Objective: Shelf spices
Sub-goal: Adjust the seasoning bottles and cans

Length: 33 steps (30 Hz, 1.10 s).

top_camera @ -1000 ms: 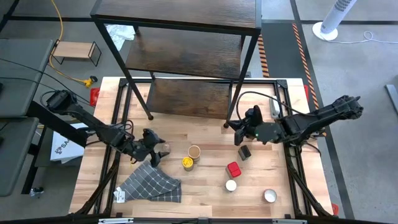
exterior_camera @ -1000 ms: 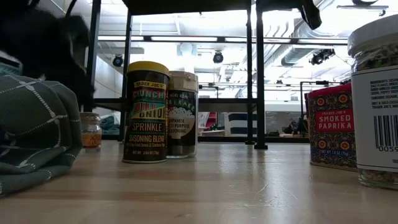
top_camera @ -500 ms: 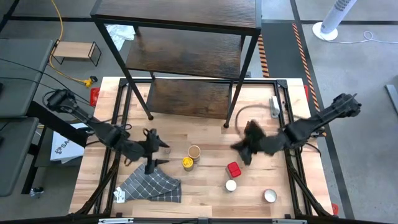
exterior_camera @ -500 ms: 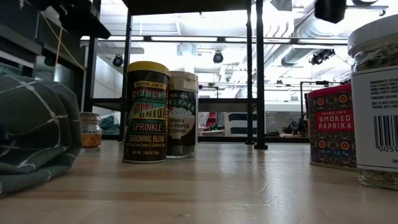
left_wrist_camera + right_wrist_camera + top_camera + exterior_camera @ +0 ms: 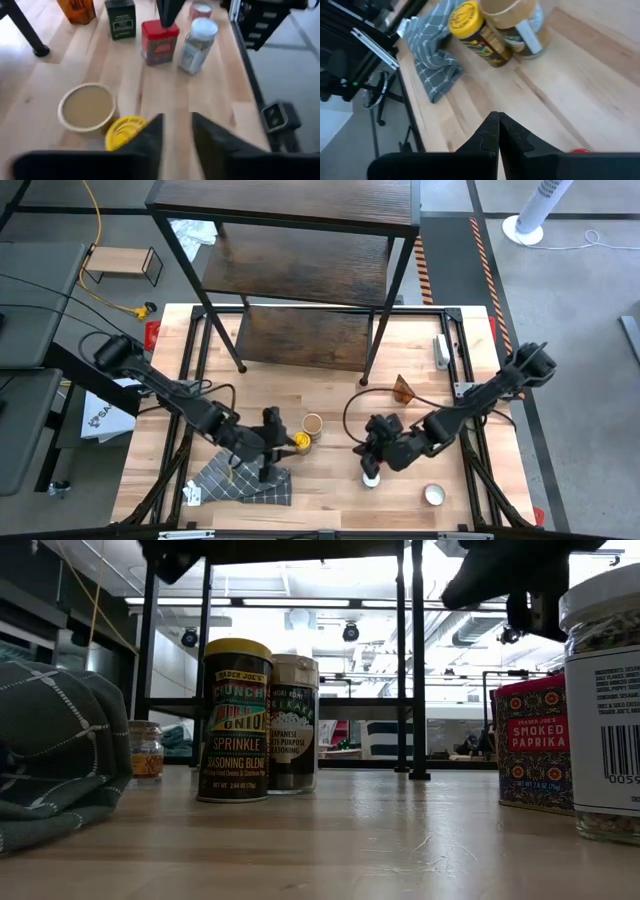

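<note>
The job was at its first pick, judging by the three bare boards of the shelf (image 5: pixel 290 200). On the left, over the grey cloth (image 5: pixel 240 480), the left gripper (image 5: pixel 177 116) hung with its fingers slightly spread and pinching nothing, the yellow-lidded jar (image 5: pixel 125 134) just beside one finger, though the gripper was already closing, well above the table. Rightward stood the tan-lidded jar (image 5: pixel 87 105), then the right gripper (image 5: pixel 498 116), pressed together and empty, above the red tin (image 5: pixel 159 41). The left wrist view showed seven spices (all on the table) and one shelf.
</note>
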Motion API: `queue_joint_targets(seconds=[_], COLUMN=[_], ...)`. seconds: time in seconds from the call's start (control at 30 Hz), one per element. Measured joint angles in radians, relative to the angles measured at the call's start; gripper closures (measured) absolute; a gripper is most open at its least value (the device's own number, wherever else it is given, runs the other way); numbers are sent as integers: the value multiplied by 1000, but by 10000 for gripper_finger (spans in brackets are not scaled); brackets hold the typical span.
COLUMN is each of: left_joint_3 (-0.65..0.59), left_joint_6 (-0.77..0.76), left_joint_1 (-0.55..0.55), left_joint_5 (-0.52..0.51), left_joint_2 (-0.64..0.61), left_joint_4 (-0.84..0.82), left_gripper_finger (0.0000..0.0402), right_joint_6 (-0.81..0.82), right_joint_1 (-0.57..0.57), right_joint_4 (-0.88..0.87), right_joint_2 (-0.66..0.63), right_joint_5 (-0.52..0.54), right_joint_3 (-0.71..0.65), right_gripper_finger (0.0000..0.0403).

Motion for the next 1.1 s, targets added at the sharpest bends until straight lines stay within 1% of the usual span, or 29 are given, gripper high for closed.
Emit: queue_joint_targets(seconds=[0.03,0.07,0.1,0.23,0.33,0.43,0.57,0.63,0.77,0.83,0.9,1.0,1.1], left_joint_3=[17,29,35,33,33,33,33,33,33,33,33,33,33], left_joint_6=[-19,-50,-92,-249,-345,-378,-399,-446,-561,-596,-631,-650,-654], left_joint_1=[0,0,0,-17,-48,-91,-182,-236,-347,-378,-391,-394,-392], left_joint_5=[0,-6,-22,-115,-211,-286,-359,-406,-537,-550,-536,-490,-486], left_joint_2=[13,26,40,98,107,90,53,38,13,7,4,5,5], left_joint_4=[-1,5,10,24,29,30,-20,-75,-154,-177,-177,-158,-127], left_gripper_finger=[357,379,387,398,400,401,401,401,401,401,401,401,401], right_joint_6=[-5,-7,-6,29,61,84,114,118,135,148,168,166,163], right_joint_1=[4,8,11,14,14,14,11,0,-27,-43,-60,-75,-81], right_joint_4=[5,1,-7,11,63,112,122,121,136,173,237,354,394], right_joint_2=[5,6,7,7,7,7,7,9,47,77,118,187,246], right_joint_5=[2,-1,-5,2,39,94,135,137,136,132,109,83,69], right_joint_3=[0,0,0,0,0,0,0,0,0,0,0,4,45], right_gripper_finger=[403,403,403,403,403,403,403,403,403,403,403,403,403])
